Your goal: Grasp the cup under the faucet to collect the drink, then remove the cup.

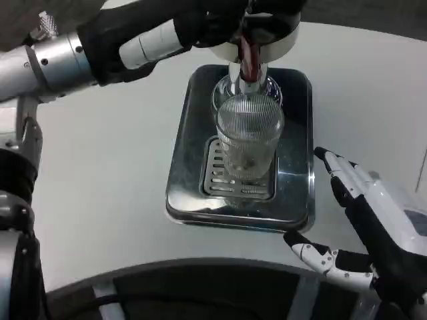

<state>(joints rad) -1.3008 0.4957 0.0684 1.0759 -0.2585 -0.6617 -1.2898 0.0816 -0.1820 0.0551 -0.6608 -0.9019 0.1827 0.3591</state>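
A clear ribbed cup [247, 137] stands upright on the slotted grate of the steel drip tray [187, 153], right under the faucet [248, 63] with its red lever. My left hand [200, 27] reaches across the top of the dispenser by the lever; its fingers are mostly hidden there. My right hand [357, 213] hovers open at the tray's right front corner, fingers spread toward the cup and thumb low, touching nothing. The cup is a short way to the left of its fingertips.
The tray sits mid-table on the white tabletop [113, 173]. The table's curved front edge [200, 267] runs just below the tray. My left forearm [47, 63] crosses the upper left.
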